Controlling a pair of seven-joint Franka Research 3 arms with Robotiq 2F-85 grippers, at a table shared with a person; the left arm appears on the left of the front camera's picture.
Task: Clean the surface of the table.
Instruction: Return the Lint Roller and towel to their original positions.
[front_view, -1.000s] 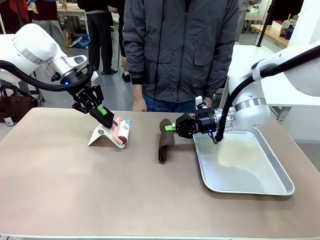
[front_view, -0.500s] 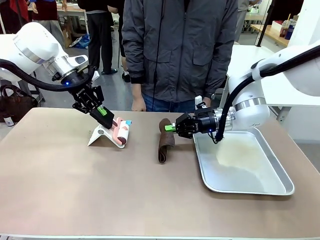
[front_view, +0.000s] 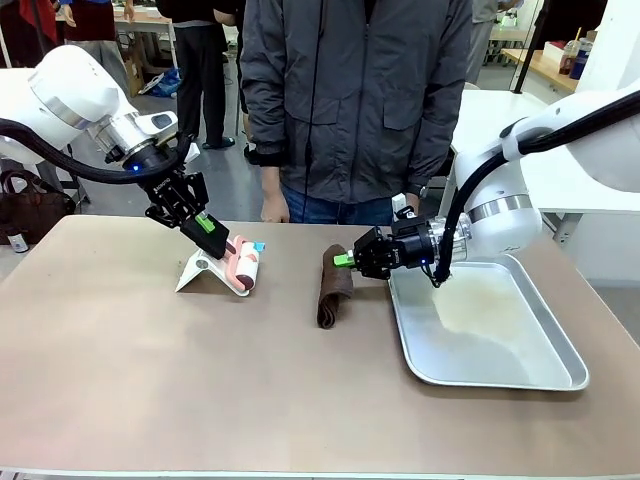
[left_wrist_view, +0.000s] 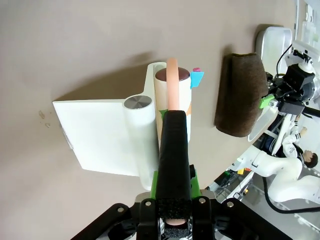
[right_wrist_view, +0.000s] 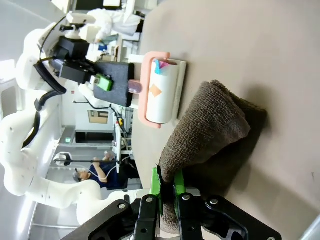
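— Two grips hold? What changed?
— Little. Left gripper (left_wrist_view: 172, 200) stays clenched on the lint roller (front_view: 243, 262); right gripper (right_wrist_view: 167, 192) still pinches the brown cloth (front_view: 333, 283), which rests on the table (front_view: 200, 380). Wiping seems imminent.

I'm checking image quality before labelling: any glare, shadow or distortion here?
Front view: sharp, with a soft pale sheen on the tray. Left wrist view: the roller stand casts a dark shadow on the table; background bends at the edges. Right wrist view: rolled sideways, the cloth sharp.
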